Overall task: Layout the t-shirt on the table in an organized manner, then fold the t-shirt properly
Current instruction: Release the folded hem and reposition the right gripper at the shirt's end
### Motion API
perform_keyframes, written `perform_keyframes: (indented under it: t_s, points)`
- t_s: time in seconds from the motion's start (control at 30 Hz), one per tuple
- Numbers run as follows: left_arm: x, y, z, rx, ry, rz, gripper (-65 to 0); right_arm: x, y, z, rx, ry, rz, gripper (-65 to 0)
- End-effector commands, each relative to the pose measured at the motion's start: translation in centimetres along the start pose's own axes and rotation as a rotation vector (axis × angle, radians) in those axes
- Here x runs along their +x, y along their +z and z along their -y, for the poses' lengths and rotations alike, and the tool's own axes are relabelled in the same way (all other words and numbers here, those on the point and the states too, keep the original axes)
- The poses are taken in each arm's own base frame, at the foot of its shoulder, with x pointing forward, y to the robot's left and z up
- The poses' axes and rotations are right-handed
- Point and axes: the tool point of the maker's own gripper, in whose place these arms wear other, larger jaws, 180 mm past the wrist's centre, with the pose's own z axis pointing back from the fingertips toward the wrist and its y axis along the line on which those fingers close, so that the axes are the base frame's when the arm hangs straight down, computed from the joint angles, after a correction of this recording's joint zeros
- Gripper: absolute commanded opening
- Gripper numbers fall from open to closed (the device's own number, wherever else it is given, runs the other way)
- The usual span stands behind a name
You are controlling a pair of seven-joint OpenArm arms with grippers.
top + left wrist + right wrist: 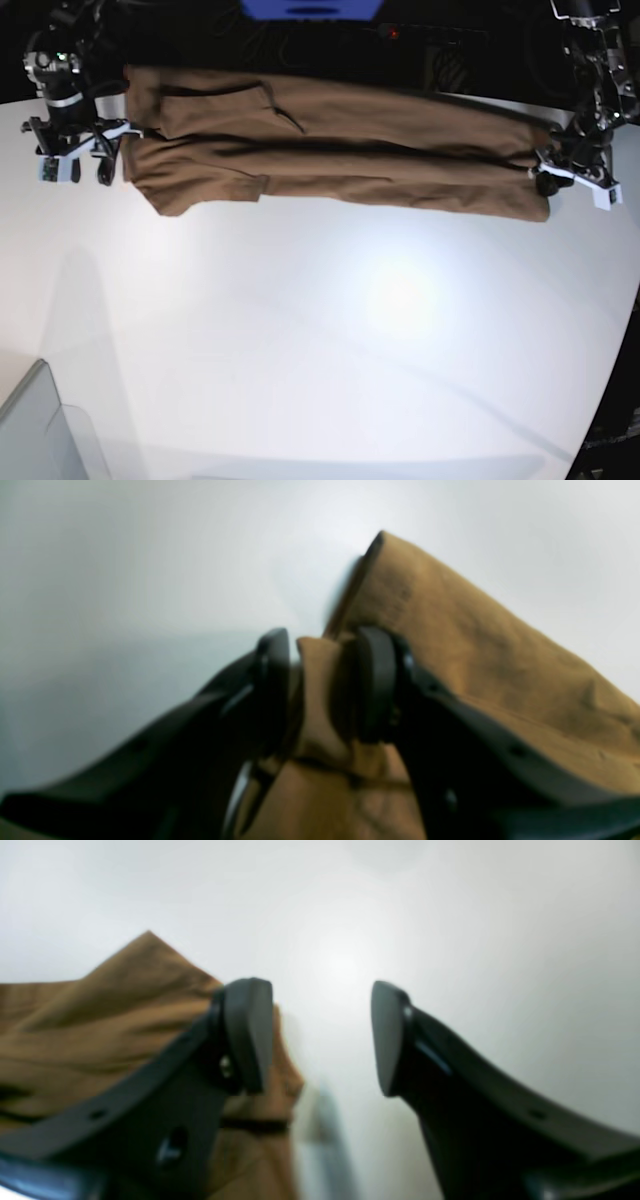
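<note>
The brown t-shirt (340, 150) lies stretched in a long folded band along the far side of the white table (300, 330). My left gripper (545, 178) is at the band's right end. In the left wrist view the left gripper (320, 680) is shut on a pinched fold of the t-shirt (475, 645). My right gripper (118, 152) is at the band's left end. In the right wrist view the right gripper (320, 1040) is open and empty, with the t-shirt (100, 1015) beside and behind its left finger (247, 1035), over bare table (475, 940).
A grey translucent bin corner (40, 430) stands at the near left. A blue object (310, 8) sits beyond the table's far edge. The table's curved edge runs down the right side (610, 380).
</note>
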Motion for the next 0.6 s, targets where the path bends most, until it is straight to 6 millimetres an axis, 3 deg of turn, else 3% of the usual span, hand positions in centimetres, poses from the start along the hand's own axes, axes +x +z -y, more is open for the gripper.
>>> perform_keyframes:
  t_s: [0.0,0.13,0.33,0.57]
  points:
    - [-2.0,0.2,-1.0,0.041,-0.007,-0.09,-41.8,1.2,0.5,0.0,0.006,0.014,0.043,-31.7]
    - [-2.0,0.2,-1.0,0.042,-0.008,-0.09,-41.8,2.2,0.1,-2.3,0.062,0.018,0.071,-30.8]
    - [-2.0,0.2,-1.1,0.045,-0.013,-0.09,-41.8,4.5,-2.9,-6.6,0.195,0.114,0.016,-30.8]
    - [-2.0,0.2,-1.1,0.045,-0.012,-0.091,-41.8,4.8,-6.1,-6.5,0.197,0.119,-0.093,-30.8]
